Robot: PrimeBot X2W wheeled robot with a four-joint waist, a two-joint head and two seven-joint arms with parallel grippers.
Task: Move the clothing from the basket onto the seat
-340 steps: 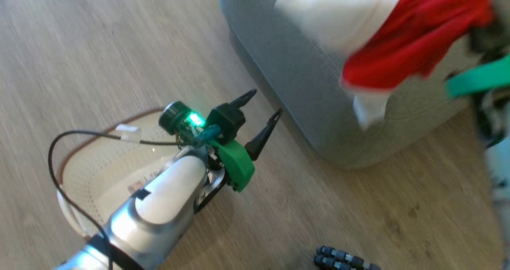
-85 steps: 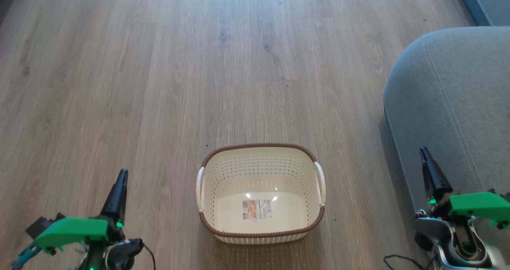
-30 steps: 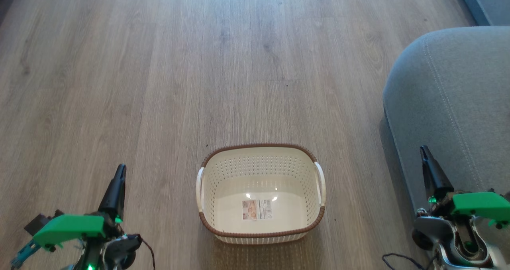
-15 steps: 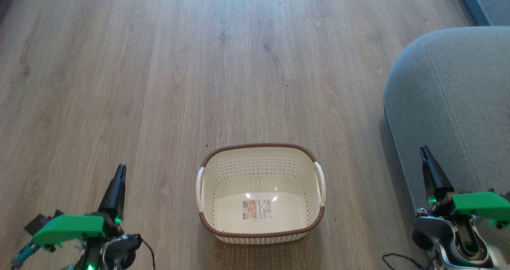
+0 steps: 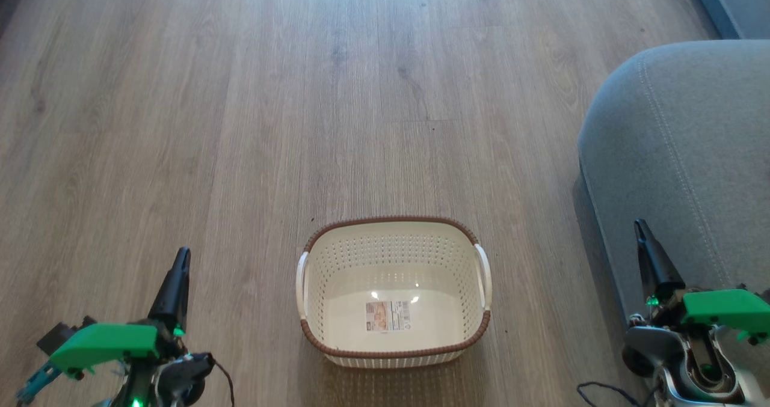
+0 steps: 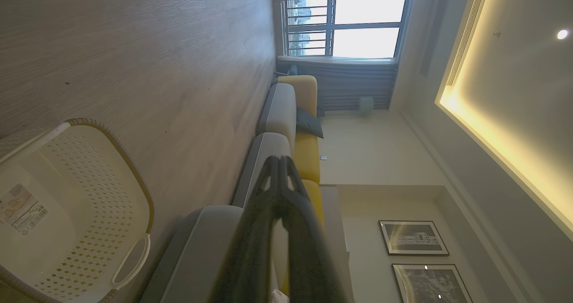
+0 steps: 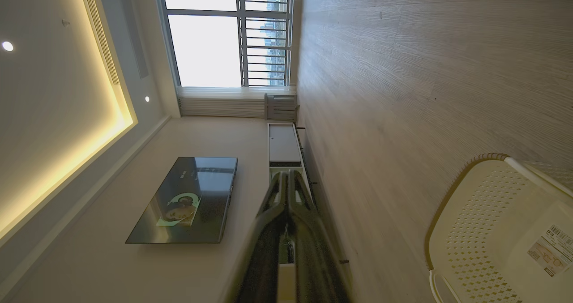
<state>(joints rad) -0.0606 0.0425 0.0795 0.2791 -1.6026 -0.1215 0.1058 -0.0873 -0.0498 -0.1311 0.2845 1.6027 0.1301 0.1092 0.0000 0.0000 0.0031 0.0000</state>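
Rightward, seat point(image 5: 692, 154) near basket point(image 5: 394, 257)

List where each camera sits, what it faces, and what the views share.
Head view: on the head, looking down at floor, empty basket and sofa seat; left hand and right hand, both shut, at the bottom corners.
Left wrist view: on the left wrist, rolled sideways, facing along the sofa toward a window; own fingers at bottom.
Right wrist view: on the right wrist, rolled sideways, facing a television and window; own fingers at bottom.
Shared: all show basket and floor.
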